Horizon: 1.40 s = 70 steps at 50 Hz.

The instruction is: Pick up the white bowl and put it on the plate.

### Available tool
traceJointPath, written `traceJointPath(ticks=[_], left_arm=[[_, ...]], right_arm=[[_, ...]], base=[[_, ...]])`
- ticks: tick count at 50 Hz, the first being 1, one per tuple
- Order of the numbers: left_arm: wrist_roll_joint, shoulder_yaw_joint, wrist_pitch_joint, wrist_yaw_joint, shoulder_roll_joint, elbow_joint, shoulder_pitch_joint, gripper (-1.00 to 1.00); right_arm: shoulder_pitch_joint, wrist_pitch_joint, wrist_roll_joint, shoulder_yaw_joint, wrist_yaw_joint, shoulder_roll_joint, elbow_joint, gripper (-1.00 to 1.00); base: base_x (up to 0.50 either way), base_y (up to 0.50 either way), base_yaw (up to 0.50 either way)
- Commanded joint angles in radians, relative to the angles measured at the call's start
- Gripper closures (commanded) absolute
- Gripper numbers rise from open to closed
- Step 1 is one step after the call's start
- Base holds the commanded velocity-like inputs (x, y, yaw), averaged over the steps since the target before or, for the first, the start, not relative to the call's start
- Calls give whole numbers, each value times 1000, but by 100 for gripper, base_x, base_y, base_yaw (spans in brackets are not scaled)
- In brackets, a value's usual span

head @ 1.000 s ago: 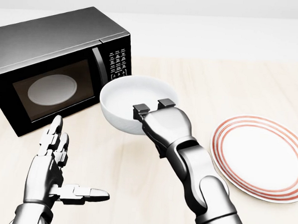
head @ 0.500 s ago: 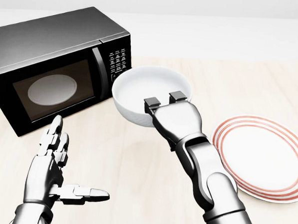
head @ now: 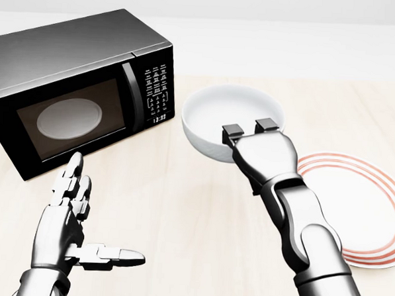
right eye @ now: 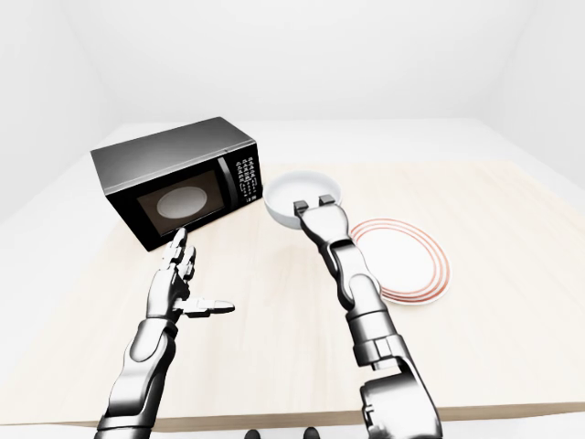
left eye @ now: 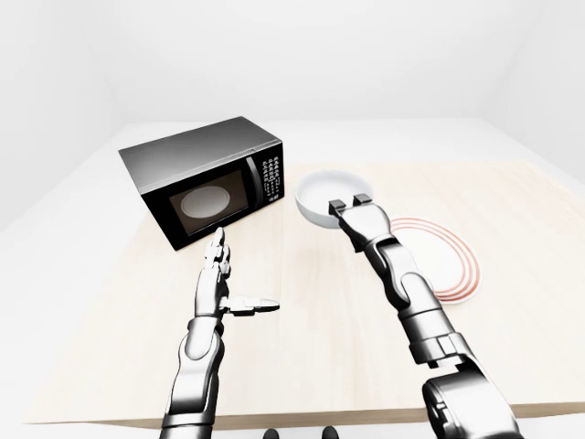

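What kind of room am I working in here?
Probably a bare simulated kitchen setup: a black microwave stands on a pale wooden table, with a white bowl in the right hand and a red-ringed plate, between plain white walls.

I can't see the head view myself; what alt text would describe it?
The right robot hand grips the near rim of a white bowl, held left of a red-ringed plate. A black microwave stands on the left of the wooden table, and the left robot hand hovers open and empty.

Pale wood table (left eye: pixel 302 366), plain white walls (left eye: pixel 302 55).
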Motion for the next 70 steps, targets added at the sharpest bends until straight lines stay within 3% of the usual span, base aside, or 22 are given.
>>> traceJointPath(ticks=[1,53,70], left_arm=[[0,0,0,0,0,0,0,-100],[0,0,0,0,0,0,0,-100],[0,0,0,0,0,0,0,-100]], right_arm=[[-14,0,-26,-29,-41,-38,13,100],[68,0,46,-107,-31,-148,-34,100],[106,0,69,-130,-70,-183,-4,100]], base=[[0,0,0],[0,0,0],[0,0,0]])
